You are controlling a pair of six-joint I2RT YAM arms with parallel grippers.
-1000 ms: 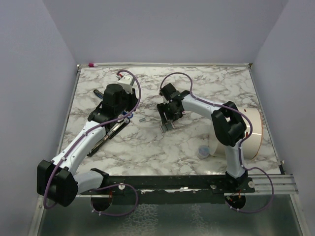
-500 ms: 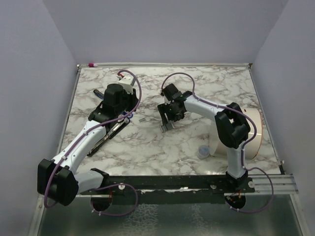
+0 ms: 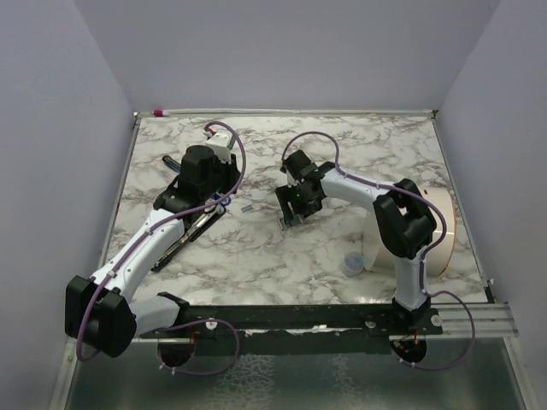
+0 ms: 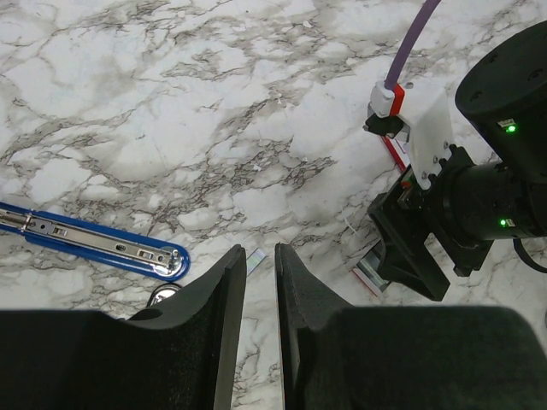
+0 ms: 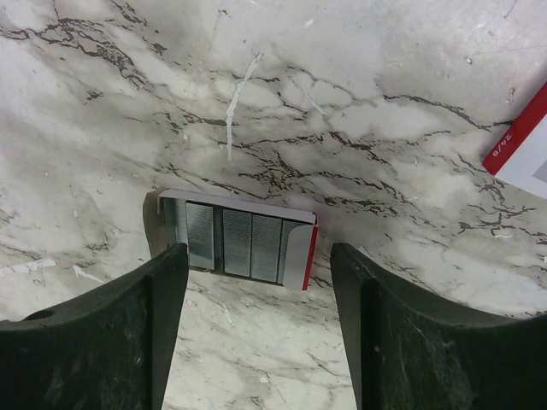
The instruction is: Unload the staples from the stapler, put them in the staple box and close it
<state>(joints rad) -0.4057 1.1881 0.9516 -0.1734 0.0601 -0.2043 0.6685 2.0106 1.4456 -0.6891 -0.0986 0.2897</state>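
Observation:
The stapler (image 4: 102, 245) lies opened flat on the marble, a long blue body with a silvery rail, and shows as a dark bar (image 3: 184, 237) beside my left arm. One short silvery strip of staples (image 4: 254, 259) lies just past my left gripper (image 4: 260, 252), whose jaws stand a narrow gap apart with nothing between them. My right gripper (image 5: 259, 256) is open wide above the table. A white box with a red side, holding several staple strips (image 5: 235, 239), lies at its fingertips, touching neither finger.
A white card piece with a red edge (image 5: 521, 149) lies to the right of the box. A large white cylinder and a small clear cup (image 3: 352, 263) sit by the right arm's base. A pink-capped marker (image 3: 161, 112) lies at the back left corner.
The right arm has shifted slightly and its jaws have widened a little. The left arm and the stapler have not moved.

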